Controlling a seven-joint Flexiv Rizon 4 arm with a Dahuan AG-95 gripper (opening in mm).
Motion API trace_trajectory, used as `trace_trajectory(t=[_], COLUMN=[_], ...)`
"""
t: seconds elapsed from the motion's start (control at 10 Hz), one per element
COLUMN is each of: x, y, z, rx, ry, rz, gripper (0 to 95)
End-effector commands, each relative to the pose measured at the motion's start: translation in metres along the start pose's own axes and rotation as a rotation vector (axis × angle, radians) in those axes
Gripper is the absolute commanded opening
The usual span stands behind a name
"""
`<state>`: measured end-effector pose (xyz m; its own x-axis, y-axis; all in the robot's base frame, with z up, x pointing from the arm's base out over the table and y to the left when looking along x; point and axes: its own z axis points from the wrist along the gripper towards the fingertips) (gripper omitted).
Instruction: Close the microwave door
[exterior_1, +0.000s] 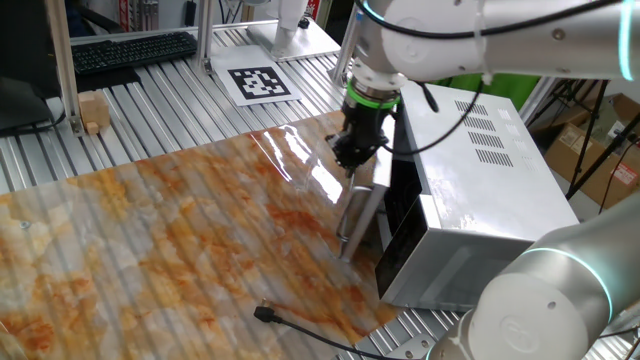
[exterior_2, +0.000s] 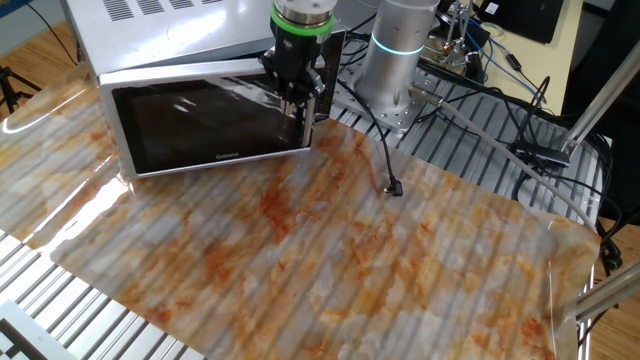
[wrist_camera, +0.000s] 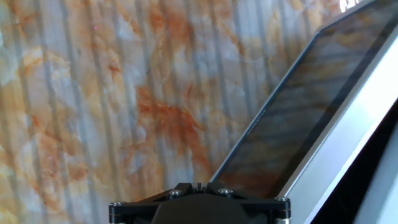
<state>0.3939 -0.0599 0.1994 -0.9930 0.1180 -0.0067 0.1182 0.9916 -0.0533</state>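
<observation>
- The microwave (exterior_1: 470, 190) stands on the counter (exterior_1: 180, 240) at about 3 o'clock in one fixed view, its vented top towards the camera.
- The microwave door (exterior_2: 210, 125) is not yet shut: in one fixed view it stands ajar, its free edge swung out from the body with a dark gap behind it.
- The hand (exterior_1: 352, 155) hangs point-down right at the top of that free edge, on the door's outer face; whether it touches the frame I cannot tell.
- From the hand, the door lies towards 3 o'clock in one fixed view, and its long axis runs level along the front of the oven.
- The fingers are together; the hand view shows the base of the hand, the door glass and its silver frame.
- In my judgement, pushing the free edge towards the cavity would close the gap.
- The counter in front, towards 9 o'clock, looks open; a loose cable (exterior_1: 300, 328) lies near 6 o'clock.
</observation>
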Motion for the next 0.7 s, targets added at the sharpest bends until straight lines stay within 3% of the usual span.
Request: trace_trajectory(t=[0.1, 0.7], x=[0.004, 0.017], y=[-0.005, -0.03], z=[0.002, 0.004], rx=[0.0, -0.004], ry=[-0.003, -0.015], rz=[-0.006, -0.055], gripper=[0.0, 0.0])
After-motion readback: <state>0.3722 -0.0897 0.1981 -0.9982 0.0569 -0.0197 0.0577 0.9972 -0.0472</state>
